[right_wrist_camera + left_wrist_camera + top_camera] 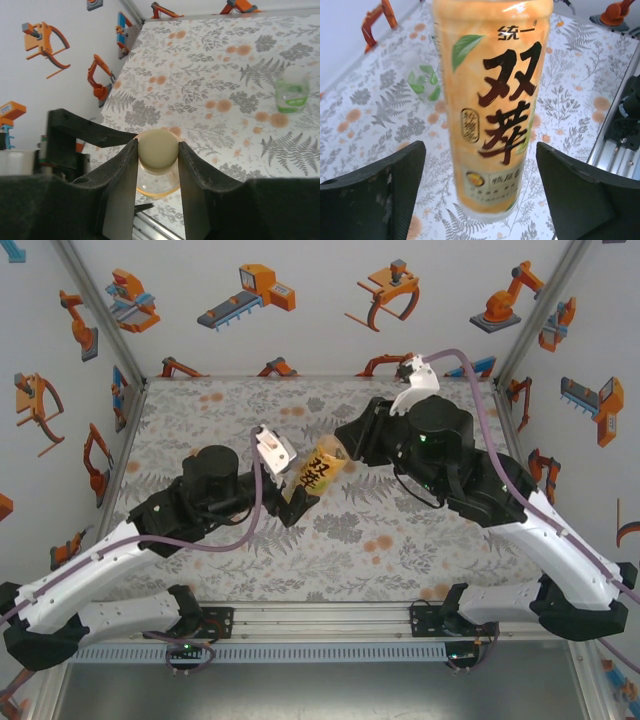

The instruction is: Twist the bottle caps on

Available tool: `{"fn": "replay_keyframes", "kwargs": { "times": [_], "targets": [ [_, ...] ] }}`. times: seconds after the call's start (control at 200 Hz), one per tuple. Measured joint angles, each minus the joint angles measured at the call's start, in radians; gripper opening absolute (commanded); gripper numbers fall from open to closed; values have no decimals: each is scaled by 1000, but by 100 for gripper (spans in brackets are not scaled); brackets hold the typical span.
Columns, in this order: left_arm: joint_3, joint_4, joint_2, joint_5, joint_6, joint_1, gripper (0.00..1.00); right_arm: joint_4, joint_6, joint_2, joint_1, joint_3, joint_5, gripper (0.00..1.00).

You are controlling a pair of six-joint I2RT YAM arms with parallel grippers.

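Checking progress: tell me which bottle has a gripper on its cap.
The amber bottle with the yellow label: the right gripper pinches its pale cap. The clear green-labelled bottle stands by itself on the table, untouched.

Chinese print on the amber drink bottle (492, 115)
Small "统一®" above large dark "双萃"; finer print too blurred to read.

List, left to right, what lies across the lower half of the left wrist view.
Left tool, part by part: dark finger → amber bottle, standing free in the gap → other dark finger.
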Motion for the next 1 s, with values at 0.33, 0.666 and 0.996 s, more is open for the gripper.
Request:
{"fn": "replay_keyframes", "kwargs": {
  "times": [0.33, 0.666, 0.996],
  "targets": [
    [-51, 24, -44, -10, -21, 12, 89, 207, -291, -31, -14, -200, 43, 0],
    [-135, -23, -153, -110, -90, 28, 91, 630, -528, 156, -208, -412, -118, 0],
    [-218, -95, -226, -204, -181, 39, 97, 871, -597, 434, -294, -386, -262, 0]
  ]
}}
